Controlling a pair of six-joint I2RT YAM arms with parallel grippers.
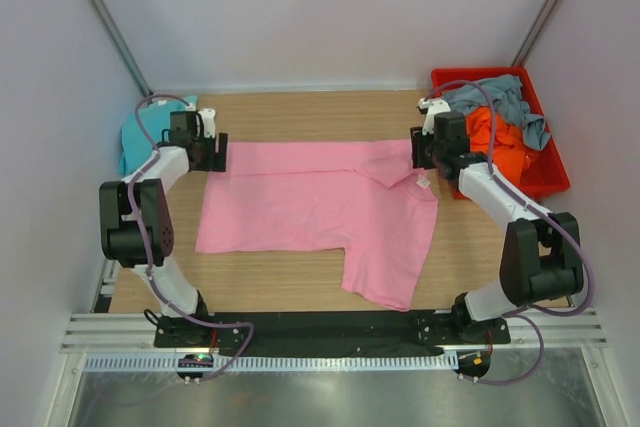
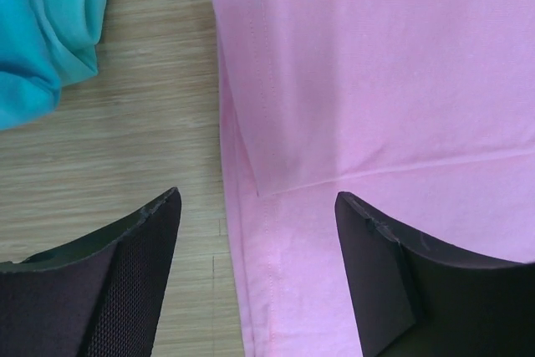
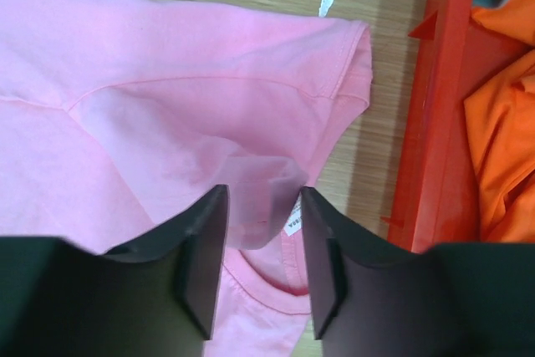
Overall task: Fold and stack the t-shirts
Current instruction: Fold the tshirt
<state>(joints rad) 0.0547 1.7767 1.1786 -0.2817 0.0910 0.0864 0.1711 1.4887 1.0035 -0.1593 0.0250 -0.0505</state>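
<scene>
The pink t-shirt [image 1: 310,207] lies spread on the wooden table, its top part folded over and one sleeve hanging toward the front edge. My left gripper [image 1: 218,152] is open at the shirt's far left corner; in the left wrist view [image 2: 257,206] its jaws straddle the folded pink edge [image 2: 334,106]. My right gripper [image 1: 418,152] is open over the collar. In the right wrist view [image 3: 263,194] a blurred loose flap of pink cloth [image 3: 259,186] sits between the jaws, not pinched. The teal t-shirt [image 1: 140,132] lies at the far left. The orange [image 1: 500,147] and grey-blue [image 1: 500,97] t-shirts lie in the bin.
A red plastic bin [image 1: 550,182] stands at the far right, its wall [image 3: 430,106] close beside my right gripper. White walls enclose the table on three sides. The teal cloth [image 2: 42,31] lies just left of my left gripper.
</scene>
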